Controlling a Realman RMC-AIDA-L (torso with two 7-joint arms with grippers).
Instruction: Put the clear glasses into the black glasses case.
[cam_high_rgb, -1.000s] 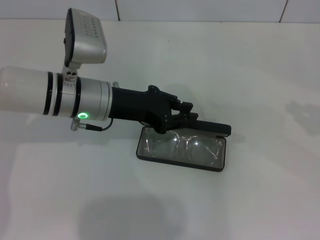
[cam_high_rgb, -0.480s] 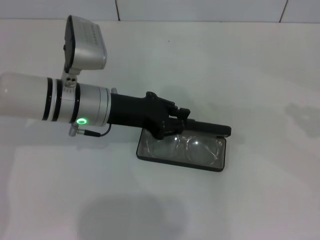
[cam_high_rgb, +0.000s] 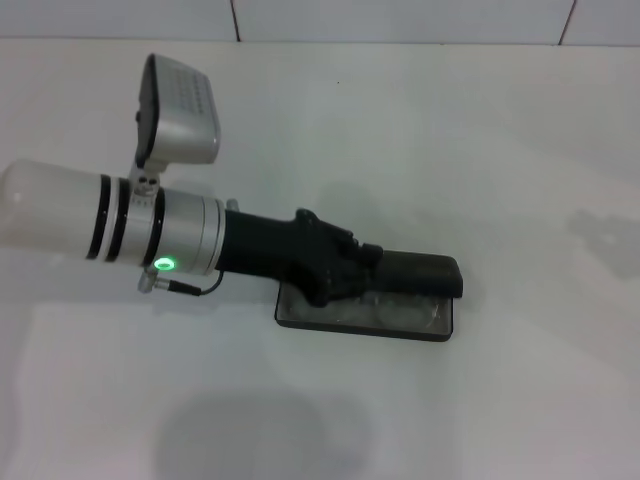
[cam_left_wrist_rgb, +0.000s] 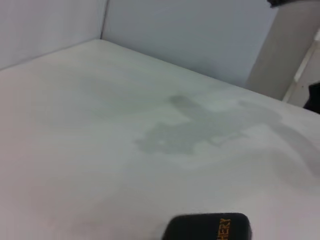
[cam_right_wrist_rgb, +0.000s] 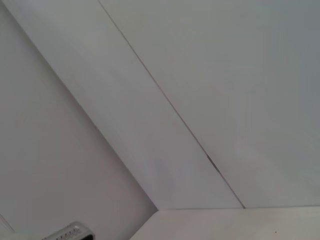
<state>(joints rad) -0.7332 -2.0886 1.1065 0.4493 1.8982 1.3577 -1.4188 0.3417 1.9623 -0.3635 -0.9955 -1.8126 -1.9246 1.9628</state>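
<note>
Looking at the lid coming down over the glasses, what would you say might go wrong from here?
1. The clear glasses fill nearly the whole tray of the black glasses case, so an arm or lens edge may get pinched under the half-lowered lid.
2. The left gripper sits at one end of the lid; pressing there might tip or slide the case on the smooth white table.

The right gripper is out of view.

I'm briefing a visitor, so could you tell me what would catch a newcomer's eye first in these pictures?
The big white left arm reaching in across the white table, its black left gripper on the case at the centre. The case's lid is tipped partway down over the glasses lying inside. The right gripper is out of sight.
</note>
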